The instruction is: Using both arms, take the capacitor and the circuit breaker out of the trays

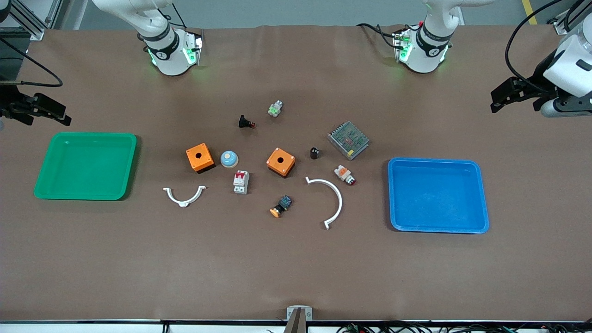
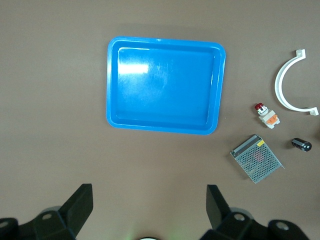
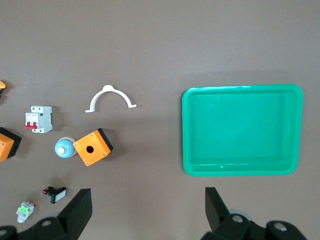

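Here the right gripper (image 1: 34, 111), fingers spread, hangs above the shallow green plastic tray (image 1: 85, 165), its arm cut off. The small white-grey breaker (image 1: 241, 181) lies just nearer the front camera than the blue dome (image 1: 229, 159); the tiny black capacitor (image 1: 314, 153) stands beside the metal mesh box (image 1: 348, 139). The left gripper (image 1: 520, 92), open, hovers past the blue tray (image 1: 438, 195).
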Robot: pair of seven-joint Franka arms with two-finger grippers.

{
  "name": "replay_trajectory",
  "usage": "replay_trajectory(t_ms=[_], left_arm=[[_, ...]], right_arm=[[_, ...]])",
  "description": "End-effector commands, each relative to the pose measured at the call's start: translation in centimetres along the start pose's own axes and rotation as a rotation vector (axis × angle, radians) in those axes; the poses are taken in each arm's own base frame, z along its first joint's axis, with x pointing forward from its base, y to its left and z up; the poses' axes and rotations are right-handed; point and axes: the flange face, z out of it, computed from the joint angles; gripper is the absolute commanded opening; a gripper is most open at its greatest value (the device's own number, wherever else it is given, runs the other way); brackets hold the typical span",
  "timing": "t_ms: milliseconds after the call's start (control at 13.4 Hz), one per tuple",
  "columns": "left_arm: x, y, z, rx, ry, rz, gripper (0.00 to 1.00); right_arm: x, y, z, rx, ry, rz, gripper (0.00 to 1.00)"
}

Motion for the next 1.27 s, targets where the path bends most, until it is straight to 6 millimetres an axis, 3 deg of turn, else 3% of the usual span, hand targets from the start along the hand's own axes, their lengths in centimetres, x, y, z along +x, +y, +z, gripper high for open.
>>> replay_trajectory(t_ms=[0,299,823,1048,1197], left_arm=[[1.3,-0.7,-1.2,-0.001,0.020,0.013,1.00],[1.6,-0.5,-0.7,-0.002,0.010,0.025,1.00],[1.6,-0.5,-0.7,-0.002,0.010,0.027,1.00],[1.5,-0.4,-0.9,-0.002,0.014,0.028,1.00],[1.5,-0.4,-0.8,-0.002,0.012,0.028,1.00]], right_arm=[[0.7,-0.3,-1.5,-0.026,0.030,-0.013,1.00],[1.6,-0.6,-3.1,-0.027,0.078,-0.017,1.00],[2.5,-0.2,-3.2,-0.024,0.122,-0.007,1.00],[2.5,-0.1,-4.7,-0.027,0.156,-0.005,1.00],[2.7,-0.3,-4.6,-0.037,0.152,-0.011,1.00]])
